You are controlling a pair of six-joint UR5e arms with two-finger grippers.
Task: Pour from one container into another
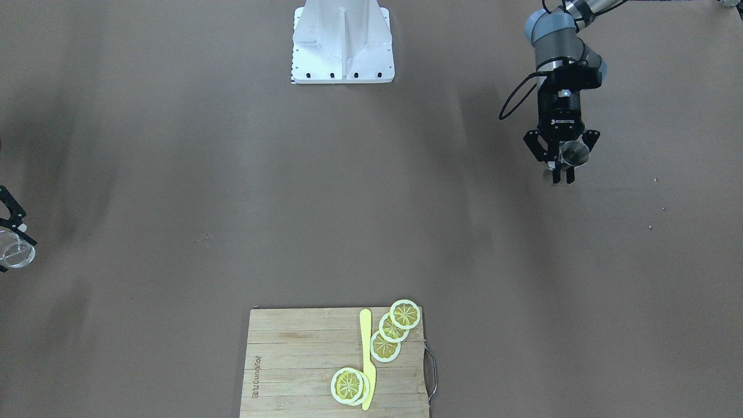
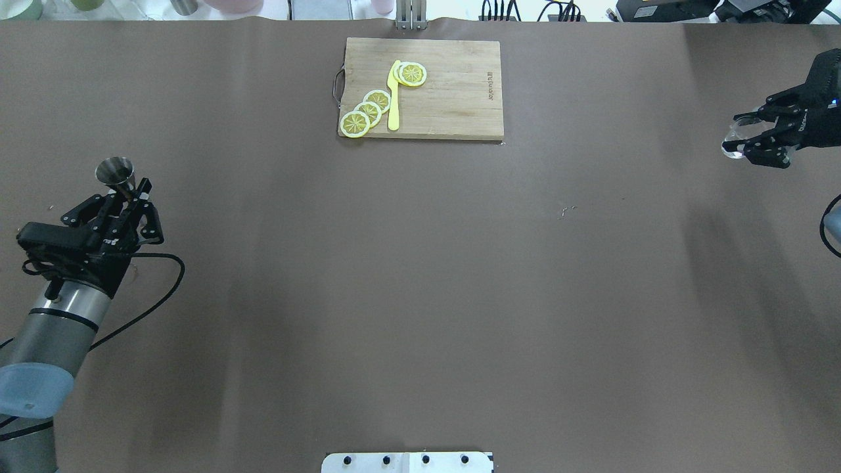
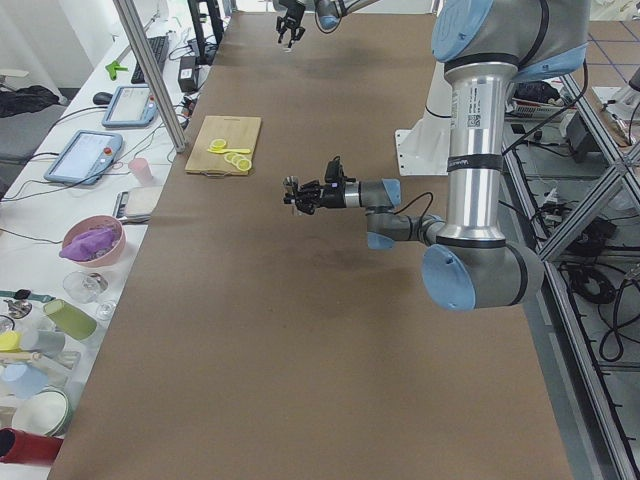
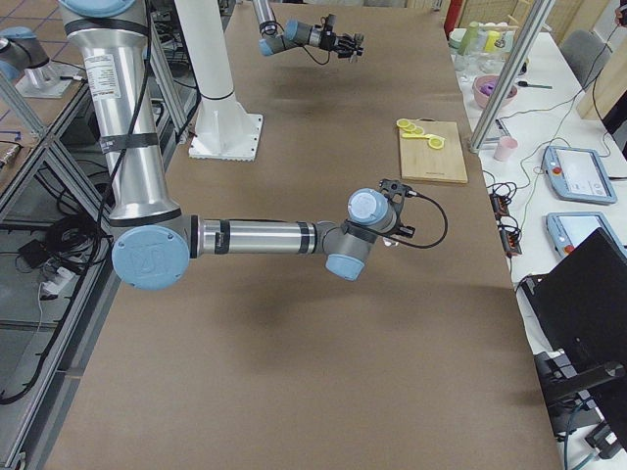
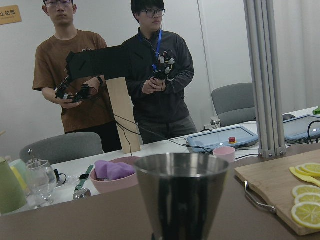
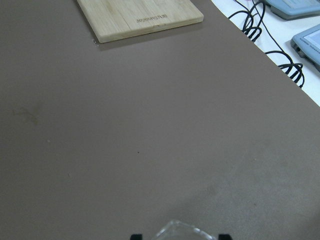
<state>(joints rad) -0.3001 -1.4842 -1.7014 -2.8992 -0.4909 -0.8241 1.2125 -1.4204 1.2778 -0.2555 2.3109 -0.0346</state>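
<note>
Left end effector clenched on the jigger, right end effector grasping the glass — well apart, at opposite ends of the tabletop. Risk: small glass mouth; any misalignment or hasty tilt likely spills outside.

left arm: reaching forward along own side, wrist level | left gripper: pointing forward, clamped on jigger waist, held in air | right arm: stretched far outward, low | right gripper: pointing inward, closed around glass, held in air
</note>
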